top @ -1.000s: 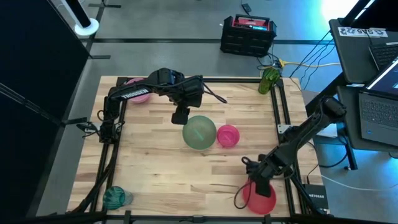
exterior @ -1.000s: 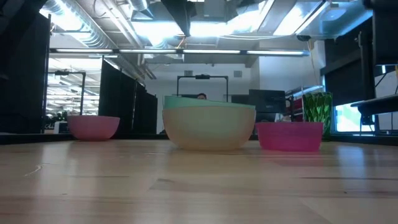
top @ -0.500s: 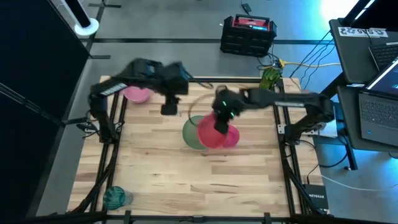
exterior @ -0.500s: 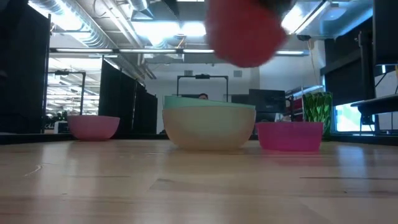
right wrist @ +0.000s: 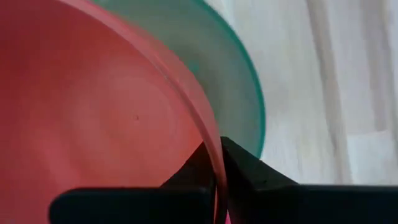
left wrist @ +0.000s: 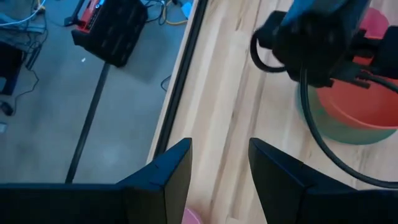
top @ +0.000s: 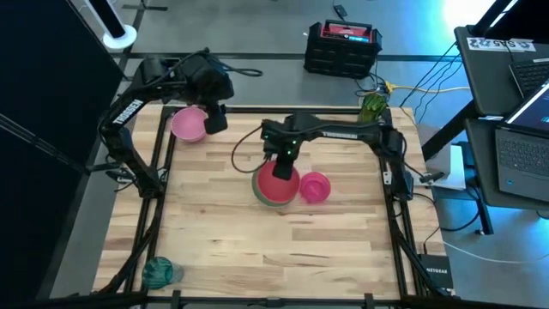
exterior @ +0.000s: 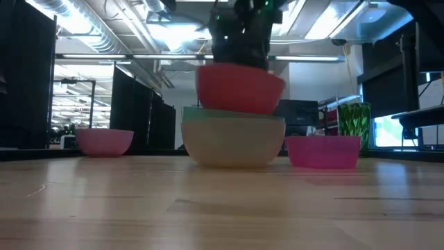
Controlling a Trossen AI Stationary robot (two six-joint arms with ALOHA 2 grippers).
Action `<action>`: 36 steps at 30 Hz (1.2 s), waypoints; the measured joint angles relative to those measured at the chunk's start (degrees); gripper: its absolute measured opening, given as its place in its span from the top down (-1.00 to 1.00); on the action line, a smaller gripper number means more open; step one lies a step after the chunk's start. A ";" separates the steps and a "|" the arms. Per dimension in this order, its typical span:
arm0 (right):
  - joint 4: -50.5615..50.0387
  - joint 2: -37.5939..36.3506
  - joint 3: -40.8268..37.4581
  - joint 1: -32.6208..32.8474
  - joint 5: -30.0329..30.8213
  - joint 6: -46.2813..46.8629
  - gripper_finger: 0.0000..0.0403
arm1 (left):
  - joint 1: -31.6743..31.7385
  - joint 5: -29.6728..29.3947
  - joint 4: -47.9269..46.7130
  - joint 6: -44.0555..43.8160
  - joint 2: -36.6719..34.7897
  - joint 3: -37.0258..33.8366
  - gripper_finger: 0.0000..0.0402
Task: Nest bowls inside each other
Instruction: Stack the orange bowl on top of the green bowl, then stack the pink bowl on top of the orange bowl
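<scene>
A red bowl (exterior: 239, 87) hangs tilted over a green bowl (top: 262, 196) that is nested in a pale peach bowl (exterior: 232, 144) at mid-table. My right gripper (top: 283, 161) is shut on the red bowl. The red bowl's base dips to the green rim; I cannot tell whether they touch. A magenta bowl (top: 315, 186) stands just to the right. A pink bowl (top: 188, 125) sits at the far left, and my left gripper (top: 214, 120) hovers open beside and above it. A teal bowl (top: 159, 272) rests at the near left corner. My right gripper pinches the red bowl's rim (right wrist: 210, 134) on the bowl's far side, one finger inside the bowl and one outside. The fingers come from above, pointing steeply down. The bowl hangs below them, tilted, over the green bowl (right wrist: 233, 81).
A green leafy glass (top: 371, 110) stands at the table's far right corner. Dark frame rails (top: 388, 172) run along the table's left and right sides. A black and red case (top: 341, 47) lies on the floor beyond the far edge. Bare wood lies across the near half.
My right gripper has swung from the near right corner to mid-table with the red bowl and has brought it down over the green bowl. My left gripper, still open, has drawn back from above the green bowl toward the far left, rising.
</scene>
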 joint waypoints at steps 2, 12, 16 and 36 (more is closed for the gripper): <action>0.06 1.12 -0.19 0.02 0.00 -1.00 1.00 | 0.25 0.02 0.01 0.12 -0.02 0.00 0.28; 1.49 0.42 -0.15 0.12 -1.76 -2.42 0.65 | 0.57 0.03 0.02 1.27 -0.03 -0.73 0.28; -1.79 -6.79 0.31 1.23 0.36 -1.65 0.50 | 1.50 -0.06 0.06 -2.29 -0.05 -4.89 0.28; -12.13 -54.21 -14.51 13.68 27.68 19.27 0.08 | 17.51 -4.04 5.80 -29.60 0.13 -45.79 0.28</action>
